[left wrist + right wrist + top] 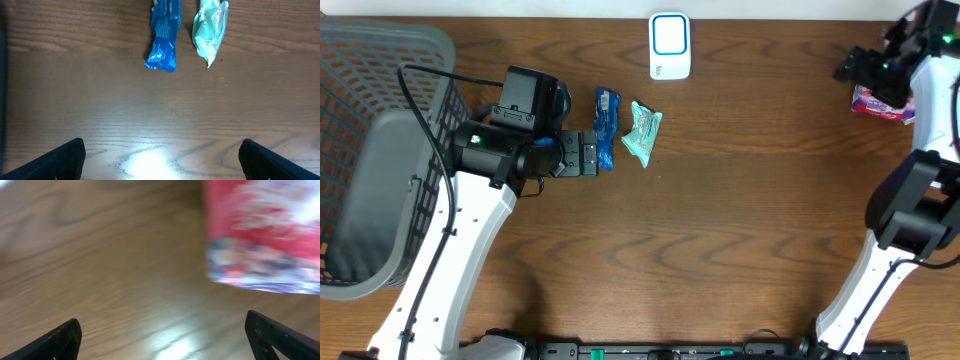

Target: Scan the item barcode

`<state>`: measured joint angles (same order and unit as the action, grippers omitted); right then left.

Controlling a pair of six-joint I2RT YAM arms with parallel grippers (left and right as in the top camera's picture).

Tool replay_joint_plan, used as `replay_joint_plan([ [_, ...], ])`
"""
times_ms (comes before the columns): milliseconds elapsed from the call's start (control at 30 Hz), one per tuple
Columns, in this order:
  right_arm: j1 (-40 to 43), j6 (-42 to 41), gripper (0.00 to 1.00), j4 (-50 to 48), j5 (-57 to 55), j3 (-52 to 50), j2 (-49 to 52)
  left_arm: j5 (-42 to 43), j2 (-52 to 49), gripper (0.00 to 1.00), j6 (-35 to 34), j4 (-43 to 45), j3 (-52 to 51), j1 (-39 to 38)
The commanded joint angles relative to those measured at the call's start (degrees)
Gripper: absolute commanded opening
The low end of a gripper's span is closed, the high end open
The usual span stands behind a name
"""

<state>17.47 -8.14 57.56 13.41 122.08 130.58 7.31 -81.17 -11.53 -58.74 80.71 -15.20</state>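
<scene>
- The brown wooden table (pixel 740 220) fills the view from above, and the two white arms reach up from its near edge.
- A grey basket (pixel 380 50) sits at the left side, next to the left arm.
- The left gripper (pixel 582 155) is high over the table, left of the middle. Its jaws are spread wide and there is nothing between them. In the left wrist view (pixel 162 160) only bare wood lies between the two black fingertips (pixel 65 160).
- Just past those jaws lies a blue packet (pixel 607 128) (pixel 164 37). It is long and thin and lies flat, and the gripper is near it.
- A pale green packet (pixel 643 134) (pixel 210 32) lies flat just to the right of the blue one. The two are close but have a small gap between them.
- The white scanner (pixel 670 45) with a blue ring stands at the far edge, beyond both packets.
- The right gripper (pixel 855 68) (pixel 162 340) is in the far right corner. Its jaws are spread wide too and hold nothing.
- A red packet (pixel 882 102) (pixel 265 240) lies on the table just beside that gripper, ahead of its fingers and not between them. The right wrist view is blurry, so I cannot read any print on it.
</scene>
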Motion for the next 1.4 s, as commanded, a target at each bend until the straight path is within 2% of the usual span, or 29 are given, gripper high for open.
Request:
replay_joint_plan([
  [0,-3.8,1.2,0.97,0.0,7.5,0.8,-6.5,-0.5,-0.1,0.98,0.8,-0.2,0.2,0.2],
  [167,-10.9,1.1,0.88,3.2,14.6,0.8,-7.3,-0.5,-0.1,0.98,0.8,-0.2,0.2,0.2],
  [300,-19.2,1.1,0.79,5.9,14.1,0.7,-5.7,-0.5,-0.1,0.98,0.8,-0.2,0.2,0.2],
  [400,-25.4,0.0,0.78,5.6,12.2,0.7,-4.1,-0.5,-0.1,0.98,0.8,-0.2,0.2,0.2],
  [600,-38.0,-11.8,0.84,2.9,-2.3,0.7,-1.2,-0.5,-0.1,0.98,0.8,-0.2,0.2,0.2],
  [800,-47.3,-20.9,0.83,0.6,-14.8,0.7,2.5,-0.5,-0.1,0.98,0.8,-0.2,0.1,0.2],
  [1167,-54.4,-26.2,0.75,0.9,-24.0,0.7,8.5,-0.5,-0.1,0.98,0.8,-0.2,0.2,0.2],
  [1300,-54.1,-28.2,0.65,2.8,-26.2,0.7,10.0,-0.5,-0.1,0.98,0.8,-0.2,0.2,0.2],
  [1367,-53.6,-28.2,0.54,3.0,-25.9,0.7,10.6,-0.5,-0.1,0.98,0.8,-0.2,0.2,0.2],
])
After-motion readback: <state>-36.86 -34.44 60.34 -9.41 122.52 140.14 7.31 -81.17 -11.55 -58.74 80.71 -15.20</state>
